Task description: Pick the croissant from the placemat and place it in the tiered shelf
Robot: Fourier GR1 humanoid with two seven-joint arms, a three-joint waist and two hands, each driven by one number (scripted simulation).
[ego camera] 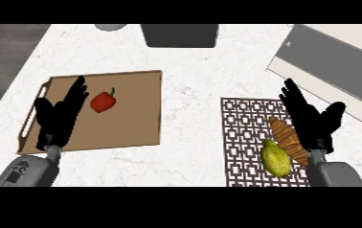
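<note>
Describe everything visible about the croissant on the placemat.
The croissant is golden-brown and elongated, with ridged, flaky-looking bands across it. It lies flat on the patterned placemat near its right edge, running diagonally. A yellow-green fruit sits against its lower left side. The open right hand is just to its right, overlapping its edge; contact is unclear.

White marbled counter [205, 74], dark floor [17, 50] at left, even light

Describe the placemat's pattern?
The placemat has a dark brown lattice of small rectangles on white, seen in the head view.
</note>
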